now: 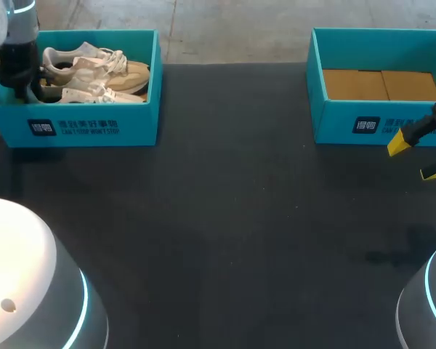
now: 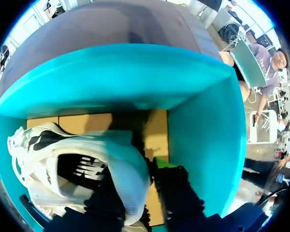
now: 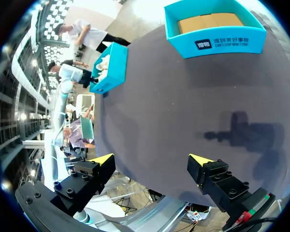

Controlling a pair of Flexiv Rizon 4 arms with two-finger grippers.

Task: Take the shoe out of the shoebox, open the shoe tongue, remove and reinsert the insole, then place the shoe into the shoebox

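Beige mesh sneaker (image 1: 94, 73) lying lengthwise in teal cardboard shoebox (image 1: 94, 129), heel meeting left gripper (image 2: 137, 209), grasp unclear; right gripper (image 3: 150, 166) gaping empty, distant.

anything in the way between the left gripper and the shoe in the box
Nothing visible does. The left gripper is down inside the open-topped shoebox, right at the heel of the shoe. Only the box walls and a second shoe surround the shoe, so the way out is probably straight up.
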